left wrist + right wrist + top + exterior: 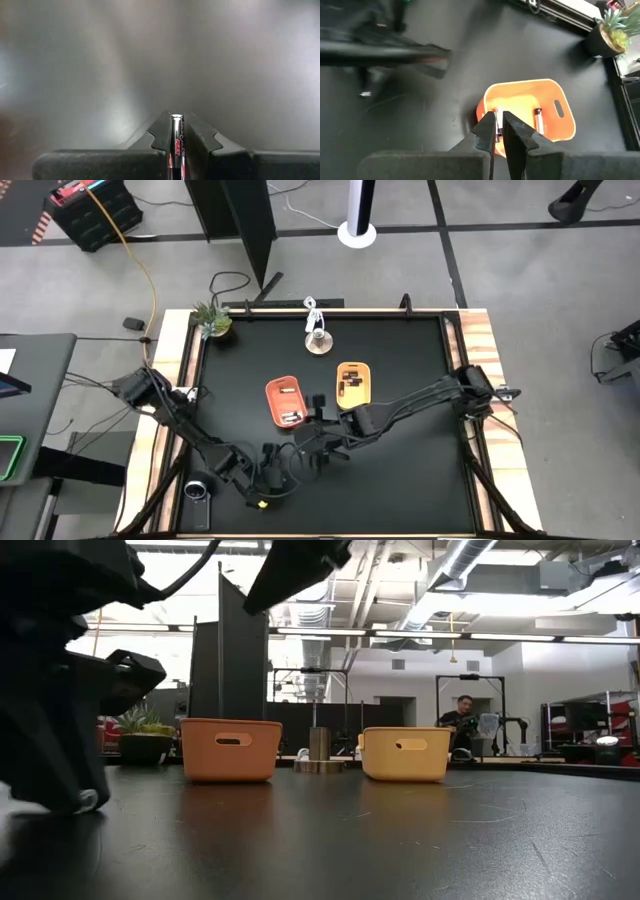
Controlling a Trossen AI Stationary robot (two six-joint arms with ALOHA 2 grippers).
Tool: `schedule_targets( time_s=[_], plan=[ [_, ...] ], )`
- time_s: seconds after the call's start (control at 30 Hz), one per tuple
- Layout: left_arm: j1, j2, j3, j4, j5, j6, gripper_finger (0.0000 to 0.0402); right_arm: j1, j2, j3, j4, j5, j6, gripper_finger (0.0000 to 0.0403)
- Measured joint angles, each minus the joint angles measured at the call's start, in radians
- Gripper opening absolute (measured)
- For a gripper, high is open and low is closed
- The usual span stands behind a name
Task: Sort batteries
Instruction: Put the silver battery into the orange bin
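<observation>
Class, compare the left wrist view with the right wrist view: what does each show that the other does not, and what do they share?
Only the left wrist view shows the left gripper shut on a silvery battery with red print, close above the bare black table. Only the right wrist view shows the right gripper open above the orange tray, two batteries inside it, and a potted plant. Both show dark fingers over the black tabletop.

Left gripper clamped; right gripper open, raised.
</observation>
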Motion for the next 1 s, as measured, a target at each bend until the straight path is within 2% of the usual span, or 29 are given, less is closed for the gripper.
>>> schedule_targets(
  time_s=[0.23, 0.47, 0.63, 0.83, 1.0],
  plan=[
    [0.03, -0.087, -0.003, -0.112, -0.018, 0.026, 0.0026, 0.011, -0.045, 0.0, -0.04, 0.045, -0.003, 0.0052],
    [0.058, -0.178, 0.0, -0.124, -0.017, 0.102, 0.0026, 0.019, -0.051, 0.0, -0.07, 0.072, -0.01, 0.0052],
    [0.101, -0.263, 0.0, -0.191, -0.027, 0.161, 0.0026, 0.021, -0.051, 0.0, -0.089, 0.072, -0.01, 0.0052],
    [0.209, -0.36, 0.002, -0.218, -0.046, 0.268, 0.0026, 0.025, -0.06, 0.0, -0.093, 0.085, -0.02, 0.0052],
    [0.351, -0.391, 0.002, -0.232, -0.046, 0.339, 0.0026, 0.037, -0.079, 0.0, -0.134, 0.119, -0.02, 0.0052]
  ],
)
